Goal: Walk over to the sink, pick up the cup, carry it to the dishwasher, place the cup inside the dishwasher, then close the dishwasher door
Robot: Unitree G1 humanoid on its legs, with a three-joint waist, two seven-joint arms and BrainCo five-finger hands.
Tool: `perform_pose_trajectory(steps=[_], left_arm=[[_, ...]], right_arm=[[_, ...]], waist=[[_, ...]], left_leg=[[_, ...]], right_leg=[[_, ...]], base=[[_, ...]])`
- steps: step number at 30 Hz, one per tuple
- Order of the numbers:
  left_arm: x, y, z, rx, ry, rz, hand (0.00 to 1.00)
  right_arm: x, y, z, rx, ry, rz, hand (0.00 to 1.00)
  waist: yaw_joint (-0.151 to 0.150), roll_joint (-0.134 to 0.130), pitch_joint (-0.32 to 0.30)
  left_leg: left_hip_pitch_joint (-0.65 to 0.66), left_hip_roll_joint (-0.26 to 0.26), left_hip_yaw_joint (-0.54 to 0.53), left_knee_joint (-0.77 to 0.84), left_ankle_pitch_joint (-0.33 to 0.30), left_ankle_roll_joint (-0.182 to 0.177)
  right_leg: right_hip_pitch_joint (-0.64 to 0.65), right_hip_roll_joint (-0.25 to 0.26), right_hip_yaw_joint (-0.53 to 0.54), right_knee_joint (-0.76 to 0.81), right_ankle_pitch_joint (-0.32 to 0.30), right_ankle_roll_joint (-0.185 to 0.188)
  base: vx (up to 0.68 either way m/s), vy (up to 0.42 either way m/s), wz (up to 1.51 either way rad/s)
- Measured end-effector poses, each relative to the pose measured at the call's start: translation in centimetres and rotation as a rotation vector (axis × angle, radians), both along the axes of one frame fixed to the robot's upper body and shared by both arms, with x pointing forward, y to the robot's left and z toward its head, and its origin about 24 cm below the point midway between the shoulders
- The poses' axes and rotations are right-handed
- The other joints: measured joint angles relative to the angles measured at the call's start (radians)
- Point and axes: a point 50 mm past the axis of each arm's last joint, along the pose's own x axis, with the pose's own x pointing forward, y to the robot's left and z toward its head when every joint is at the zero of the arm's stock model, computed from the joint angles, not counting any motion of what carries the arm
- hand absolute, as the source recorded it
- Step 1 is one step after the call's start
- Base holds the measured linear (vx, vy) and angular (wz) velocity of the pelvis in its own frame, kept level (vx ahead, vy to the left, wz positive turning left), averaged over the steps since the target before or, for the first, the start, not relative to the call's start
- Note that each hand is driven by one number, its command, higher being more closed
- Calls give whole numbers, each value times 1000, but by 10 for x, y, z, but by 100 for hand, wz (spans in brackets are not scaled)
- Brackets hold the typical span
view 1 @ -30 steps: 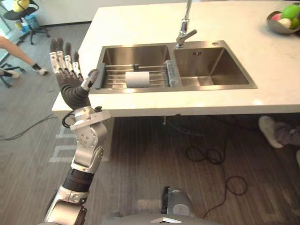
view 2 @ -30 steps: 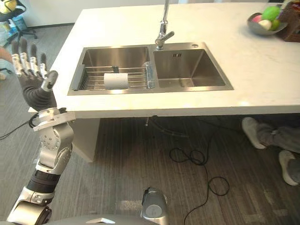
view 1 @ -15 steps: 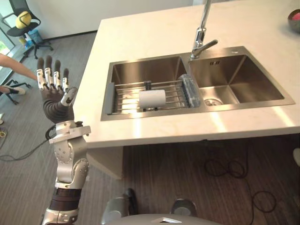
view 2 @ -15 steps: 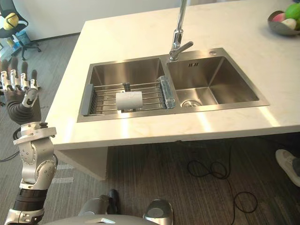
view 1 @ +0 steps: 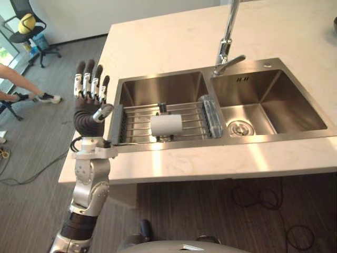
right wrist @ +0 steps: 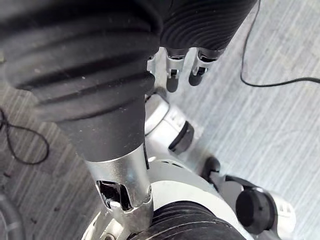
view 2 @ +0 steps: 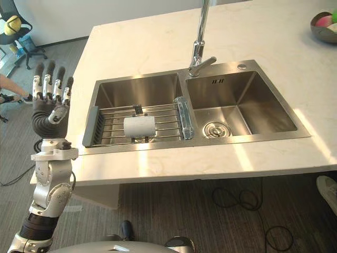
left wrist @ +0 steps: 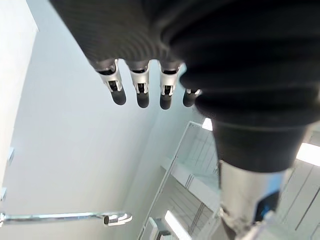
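**Cup lying on the sink rack, both hands holding nothing**

A pale counter (view 1: 174,37) is taking up most of the view from the head. A steel sink (view 1: 221,142) with two basins is sitting in it. A tall faucet (view 1: 227,37) is standing behind the wall between the basins, with its lever pointing toward the right one. The right basin (view 1: 284,100) is showing a round drain (view 1: 239,127) at its bottom. Across the left basin (view 1: 163,87) a wire rack (view 1: 137,124) is lying, with a dark grey piece at its left end and a clear one at its right end.

The left hand (view 1: 87,113) is standing upright beside the left edge of the counter. Its fingers (left wrist: 142,92) are pointing straight up and are a little spread, with the thumb apart from them. It is open wide, and it is holding and touching nothing. The right hand (right wrist: 171,80) is hanging low, with its fingers pointing down toward the grey floor (right wrist: 280,125). They are looking relaxed, and nothing is lying between them.

The cup (view 1: 166,125), pale and round, is lying on its side on the rack, about in the middle of it and well apart from the left hand. A bowl (view 2: 324,23) with fruit is sitting at the far right of the counter.
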Motion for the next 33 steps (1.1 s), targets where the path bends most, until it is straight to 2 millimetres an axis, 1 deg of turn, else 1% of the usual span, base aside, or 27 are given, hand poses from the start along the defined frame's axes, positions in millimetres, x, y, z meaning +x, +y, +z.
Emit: perform_pose_trajectory(steps=[3,5,6,7,8,9,13,16,18,20,21,27,29,31,32,33], left_arm=[[8,-9,1,66,22,-24,0],[16,-14,-6,153,77,-23,0],[19,-16,-10,198,111,-18,0],[21,-18,-13,224,126,-12,0],[23,-20,-19,284,154,12,0],[24,-20,-22,328,170,32,0],[24,-22,-25,408,186,65,0],[32,-18,-30,472,240,139,0],[34,-16,-32,501,256,162,0],[38,-13,-40,540,291,173,0],[57,-6,-29,609,270,271,0],[57,-6,-29,608,270,271,0],[58,-4,-27,598,263,279,0],[58,3,-21,561,242,300,0],[57,10,-12,514,214,324,0],[56,18,-2,466,176,347,0]], right_arm=[[-4,-4,1,0,5,15,0],[-3,-1,0,9,8,32,0],[-1,-1,0,10,4,38,0],[-1,-1,0,10,3,40,0],[-1,-1,0,10,5,43,0],[-1,1,0,15,9,61,0],[-1,4,-1,24,12,76,0],[2,4,-1,25,5,107,0],[4,5,-1,24,0,115,0],[4,5,-1,24,1,113,0],[33,2,0,36,-75,154,0],[33,2,0,36,-76,151,0],[33,2,0,45,-90,104,0],[34,2,1,54,-112,32,0],[33,2,1,62,-125,-25,0],[32,0,1,61,-151,-114,0]], waist=[[-5,8,-13],[-11,8,-13],[-22,7,-14],[-23,7,-13],[-24,4,-12],[-24,3,-12],[-38,1,-12],[-50,-7,-10],[-54,-9,-9],[-58,-16,-12],[-82,-20,34],[-82,-20,34],[-80,-19,36],[-79,-14,41],[-78,-9,43],[-75,-2,43]], left_leg=[[4,0,-6,-33,28,5],[18,3,-12,-71,53,11],[17,3,-19,-85,66,18],[17,4,-20,-85,68,19],[17,4,-20,-87,63,14],[13,5,-17,-92,61,17],[-6,4,-13,-92,60,18],[-10,0,-12,-92,59,18],[-12,0,-12,-92,59,18],[-12,0,-11,-92,59,18],[29,36,61,-86,61,-8],[29,36,62,-86,61,-8],[30,36,65,-86,60,-9],[32,36,70,-87,59,-10],[31,33,75,-87,50,-7],[30,27,80,-87,36,-7]], right_leg=[[8,6,-26,-27,29,2],[20,18,-38,-57,53,0],[23,22,-51,-70,59,0],[25,24,-52,-74,63,0],[28,30,-55,-86,66,-9],[30,33,-65,-96,72,-16],[30,33,-90,-127,85,-24],[30,32,-92,-136,89,-30],[30,32,-93,-138,89,-30],[30,32,-94,-138,91,-28],[65,53,-130,-155,103,-5],[65,52,-130,-155,103,-5],[64,48,-127,-153,103,-6],[62,45,-124,-150,102,-6],[53,40,-118,-142,92,-6],[31,25,-114,-106,57,-10]], base=[[-82,34,8],[-145,46,12],[-184,56,15],[-170,49,11],[-160,38,-1],[-153,37,-4],[-89,46,4],[-17,12,1],[0,0,0],[38,-17,0],[0,0,0],[0,0,0],[0,0,-2],[0,0,-7],[-1,6,-10],[6,18,-12]])
